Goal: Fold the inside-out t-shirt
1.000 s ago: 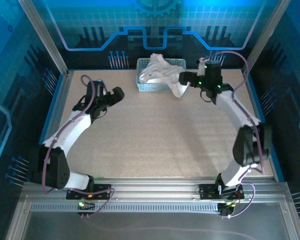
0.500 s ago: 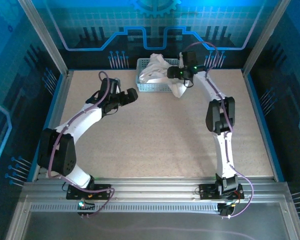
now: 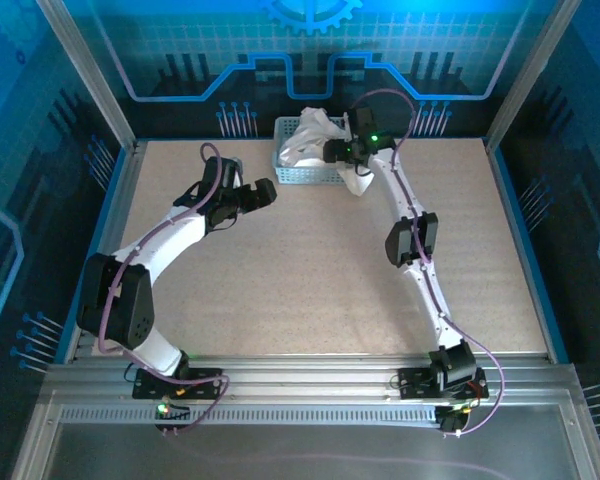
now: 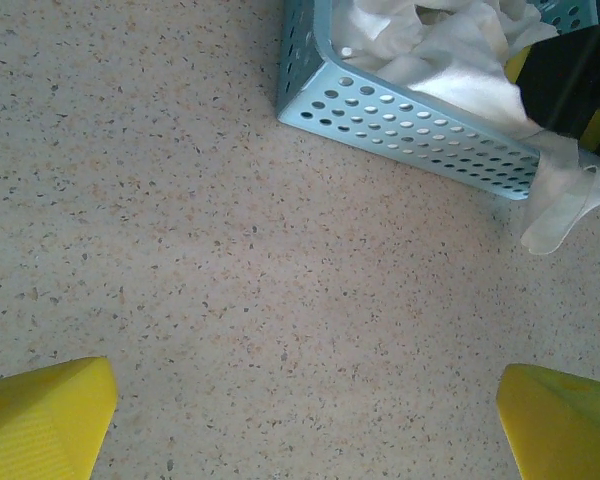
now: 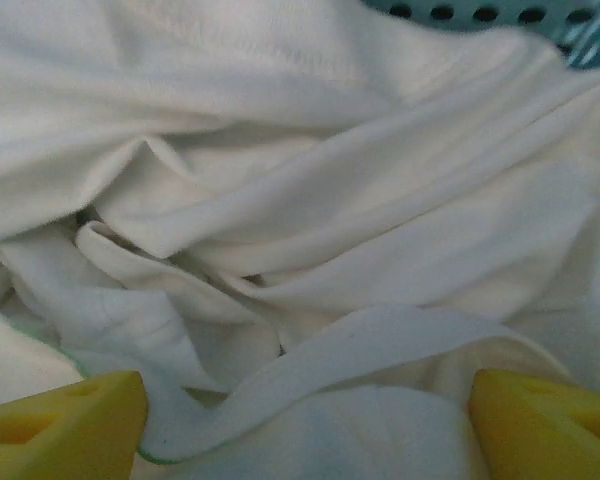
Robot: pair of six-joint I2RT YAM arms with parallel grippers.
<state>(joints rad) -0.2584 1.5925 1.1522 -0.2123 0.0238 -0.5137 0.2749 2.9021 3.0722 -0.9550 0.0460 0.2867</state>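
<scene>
Speckled table (image 3: 310, 280) | right tool (image 5: 305, 420) spread wide over t-shirt (image 5: 310, 200) in basket (image 4: 410, 125) — apparently ungripped | left tool (image 4: 302, 420) wide | pinch one fold deep, lift clear.

The white t-shirt (image 3: 311, 134) was found crumpled in a heap inside the perforated basket (image 3: 300, 176), at the far middle of the bench (image 3: 310, 270). It was bunched into soft folds and piled above the rim. One flap was draped over the basket's near right corner and hung down to the bench. A stitched seam was seen among the folds.
</scene>
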